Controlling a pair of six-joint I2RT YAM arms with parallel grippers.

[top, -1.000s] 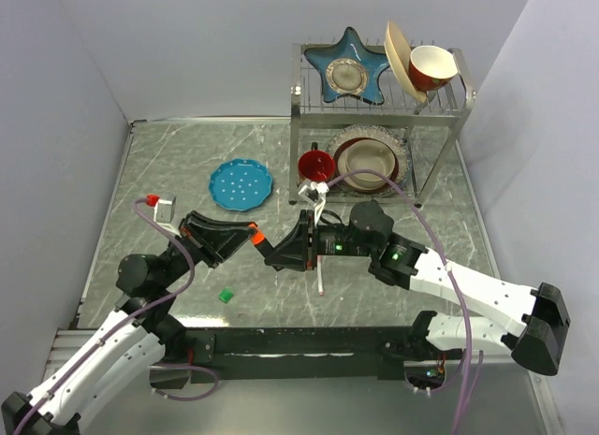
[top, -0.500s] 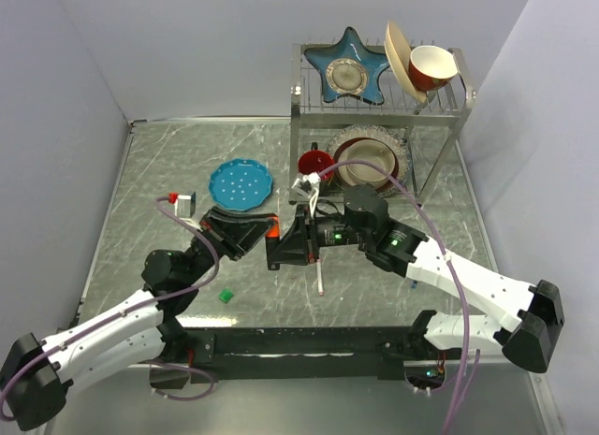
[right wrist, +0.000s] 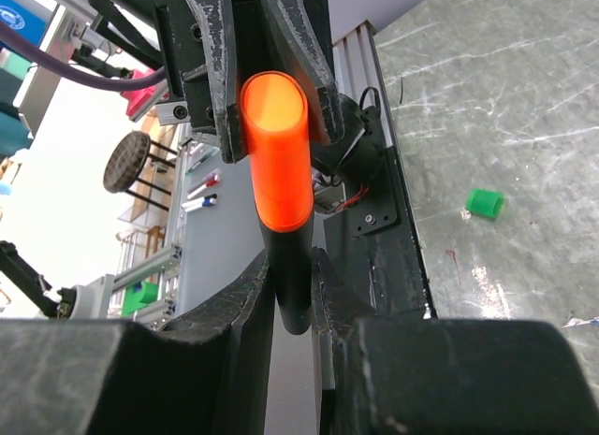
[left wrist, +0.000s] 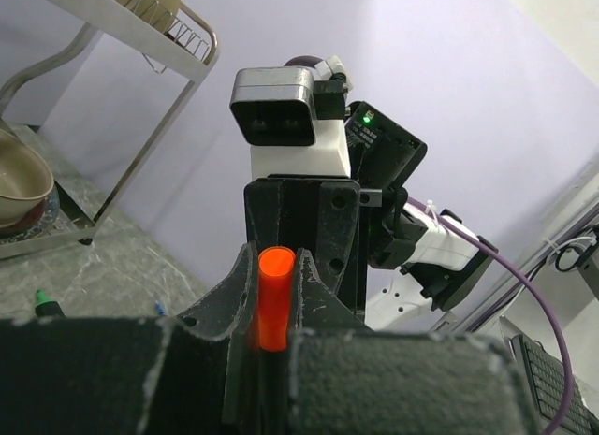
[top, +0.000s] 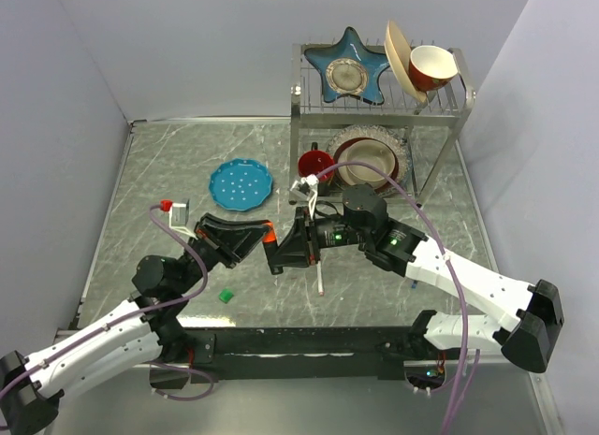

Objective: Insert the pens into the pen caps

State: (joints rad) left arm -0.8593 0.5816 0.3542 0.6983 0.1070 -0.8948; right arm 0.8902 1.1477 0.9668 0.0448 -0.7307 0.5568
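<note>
Nearest the arm bases, a green cap (top: 226,295) lay loose on the table (top: 140,173). A thin white pen (top: 321,278) lay a little farther in and to the right. Neither was held.

Above the middle of the table, the two arms met tip to tip. The right gripper (right wrist: 291,263) was pinched on the lower body of a black marker (right wrist: 293,309), holding it in line with the opposing tool. The left gripper (left wrist: 273,271) was clamped on the orange cap (right wrist: 277,154), mouth toward the marker.

The marker's end appeared to have entered the cap. The opposed hold therefore likely served to press the two parts together along one axis. Whether the cap was fully seated could not be told.

Beyond the grippers lay the blue plate (top: 241,184). Farthest back stood the dish rack (top: 374,108), well apart from the work.
</note>
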